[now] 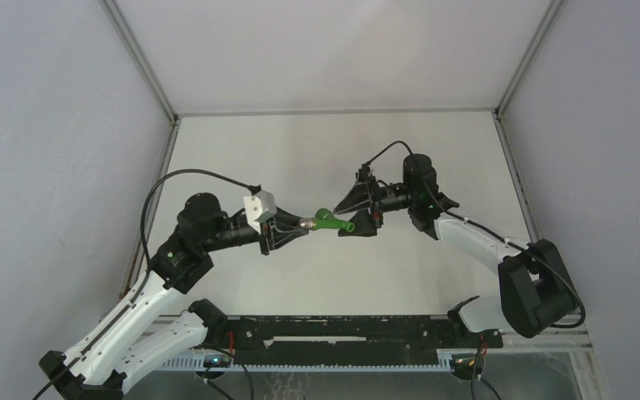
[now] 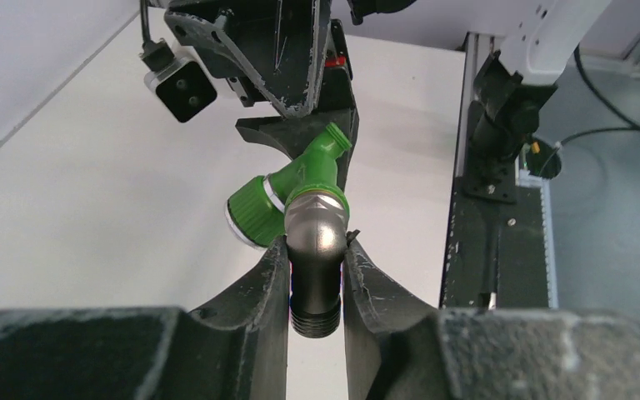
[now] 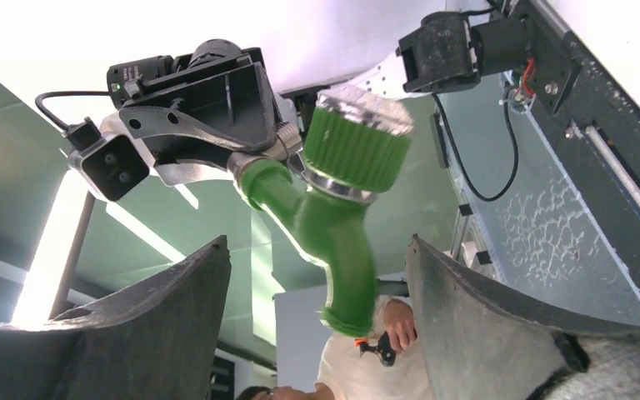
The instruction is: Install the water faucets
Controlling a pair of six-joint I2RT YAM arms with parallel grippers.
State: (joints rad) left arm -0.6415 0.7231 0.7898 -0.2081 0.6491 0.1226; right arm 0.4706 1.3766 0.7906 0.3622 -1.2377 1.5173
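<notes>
The bright-green tap (image 1: 331,221) hangs in mid-air over the white table, screwed onto a grey metal elbow fitting (image 1: 307,222). My left gripper (image 1: 292,227) is shut on that fitting; in the left wrist view the fitting (image 2: 317,250) sits squeezed between both fingers, its threaded end pointing back at the camera. The tap's round knob (image 2: 254,212) points down-left. My right gripper (image 1: 357,214) faces it from the right, open. In the right wrist view its fingers (image 3: 175,300) stand on either side of the tap's bent spout (image 3: 337,250), with a gap on both sides.
The white table (image 1: 300,150) is enclosed by pale walls on three sides. A black rail (image 1: 342,337) runs along the near edge between the arm bases. In the right wrist view a person (image 3: 358,358) shows in the background.
</notes>
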